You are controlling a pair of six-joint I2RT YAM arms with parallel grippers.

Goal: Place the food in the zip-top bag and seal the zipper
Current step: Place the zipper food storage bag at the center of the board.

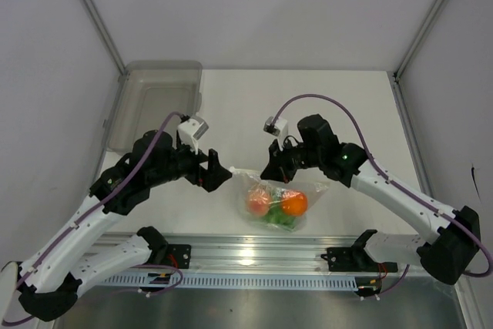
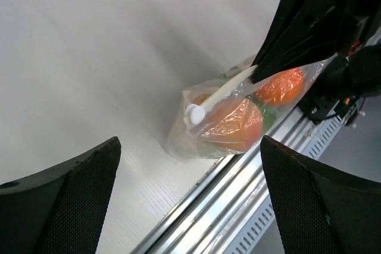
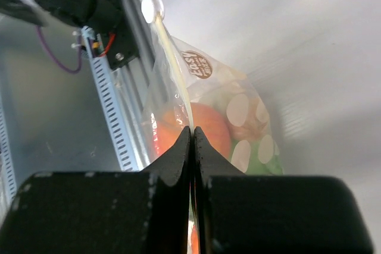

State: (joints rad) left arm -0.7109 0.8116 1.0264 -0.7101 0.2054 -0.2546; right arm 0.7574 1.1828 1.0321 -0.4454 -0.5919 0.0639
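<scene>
1. Zip-top bag, the soft clear crinkly plastic pouch [image 1: 279,207], hangs at about 6 o'clock above the pale surface [image 1: 308,105], just beside the silver metal rail [image 1: 246,252] at the near edge. Food's inside: two small round orange fruits [image 1: 294,203] with the leafy green lettuce [image 1: 281,219] under them. I think there's a pale beige lump [image 3: 247,128] in there too, but it's hard to be sure through the plastic.
2. Right tool [image 1: 271,167] comes in at 12 o'clock of the bag and is pinched tight on the white zipper strip [image 3: 172,63] along the top edge. My guess is that gripping that end keeps the strip taut and straight, so the bag doesn't flop.
3. The round white slider [image 2: 194,113] sits at the opposite end of the strip from that pinch. It looks zipped all the way across to me, but I can't tell if it's fully seated.
4. Left tool [image 1: 219,171] hangs at 10 o'clock of the bag, spread wide with nothing in it, near the slider but not touching.
5. The translucent grey rectangular bin [image 1: 154,105] is off at 10 o'clock on the surface, well apart.
</scene>
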